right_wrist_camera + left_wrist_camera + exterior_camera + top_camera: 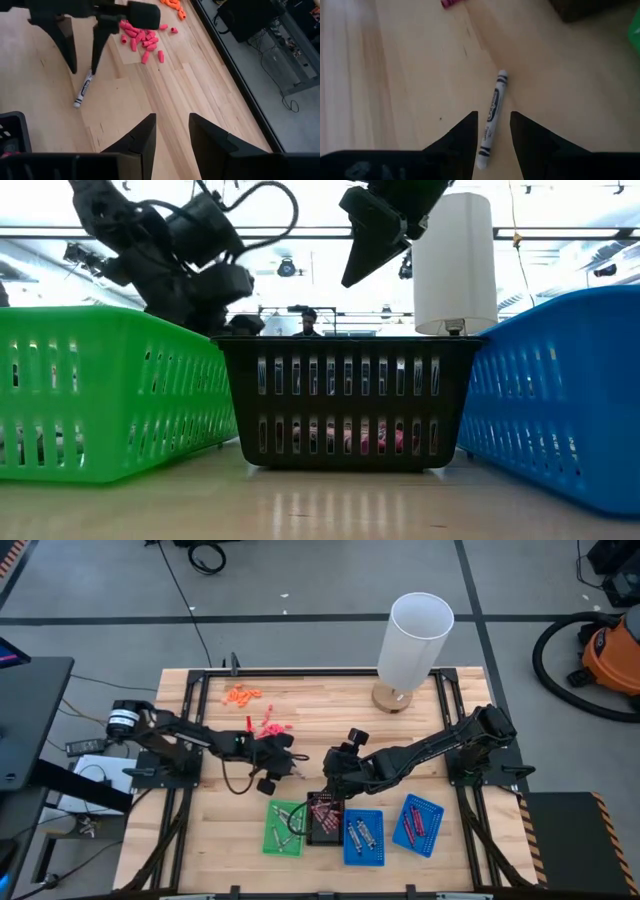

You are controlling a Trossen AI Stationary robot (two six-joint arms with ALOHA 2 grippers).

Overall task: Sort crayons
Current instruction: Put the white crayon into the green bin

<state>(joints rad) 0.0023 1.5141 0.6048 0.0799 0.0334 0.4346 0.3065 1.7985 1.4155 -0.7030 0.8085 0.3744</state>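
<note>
Short white paper-wrapped crayon (491, 118) lies flat on the pale wooden tabletop (395, 90), apart from the trays: light, stiff, likely to roll, snappable; best pinched mid-length across the wrapper. Left gripper (494, 131) open, straddling its near end; right gripper (172, 131) open, empty, hovering nearby.

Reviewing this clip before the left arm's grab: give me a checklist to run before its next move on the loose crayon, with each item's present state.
1. Left gripper open: ok, both fingers stand apart.
2. Crayon lined up with the gap: ok, it lies between the fingertips in the left wrist view.
3. Crayon free of neighbours: ok, it lies alone on the bare table, pink bits apart.
4. Right gripper out of the way: ok, open and empty, pointing over bare wood near the black tray.
5. Fingers low enough to close: cannot tell.
6. Which tray takes this crayon: cannot tell.
</note>
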